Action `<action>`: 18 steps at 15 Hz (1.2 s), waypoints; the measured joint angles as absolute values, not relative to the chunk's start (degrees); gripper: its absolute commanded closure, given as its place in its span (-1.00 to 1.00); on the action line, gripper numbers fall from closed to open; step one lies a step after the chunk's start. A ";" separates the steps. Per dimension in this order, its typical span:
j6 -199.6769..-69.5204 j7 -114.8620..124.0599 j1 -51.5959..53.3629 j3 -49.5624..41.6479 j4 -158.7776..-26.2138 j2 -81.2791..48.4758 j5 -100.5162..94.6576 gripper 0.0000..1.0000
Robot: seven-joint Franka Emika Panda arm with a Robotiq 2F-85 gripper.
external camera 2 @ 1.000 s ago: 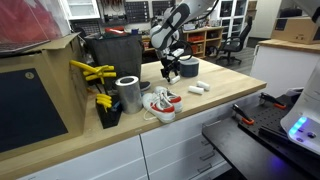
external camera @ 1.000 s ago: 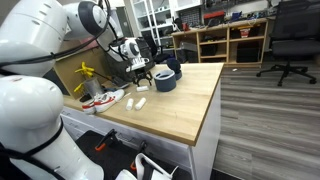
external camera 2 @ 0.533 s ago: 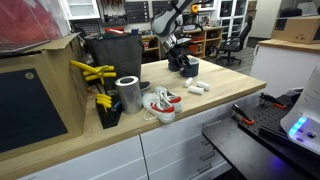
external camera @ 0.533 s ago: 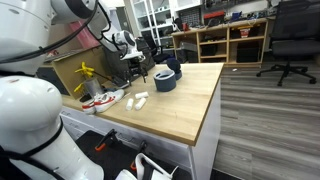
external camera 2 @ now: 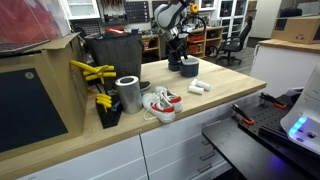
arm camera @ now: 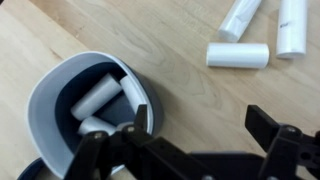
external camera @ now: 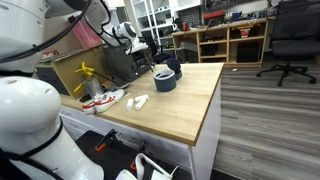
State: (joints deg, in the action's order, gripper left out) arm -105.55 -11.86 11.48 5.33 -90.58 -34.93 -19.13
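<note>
While the fingers (arm camera: pixel 141 122) gape overhead, a bowl (arm camera: pixel 48 92) holds white tubes (arm camera: pixel 97 97).

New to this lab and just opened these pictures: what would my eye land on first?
The open gripper hangs just above a grey bowl holding white cylinders, on a wooden table. Three loose cylinders lie on the wood beside the bowl. Farther along, a pair of white-and-red sneakers sits next to a metal can.
</note>
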 measured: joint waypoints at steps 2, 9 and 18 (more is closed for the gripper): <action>-108.69 -11.80 9.93 5.31 -92.10 -32.10 -18.82 -1.00; -113.33 -12.77 4.69 5.14 -96.20 -22.67 -15.42 -1.00; -114.42 -36.04 -0.42 5.58 -97.42 -27.23 -13.11 -1.00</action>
State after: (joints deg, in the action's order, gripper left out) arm -114.42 -36.04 -0.42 5.58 -97.42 -27.23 -13.11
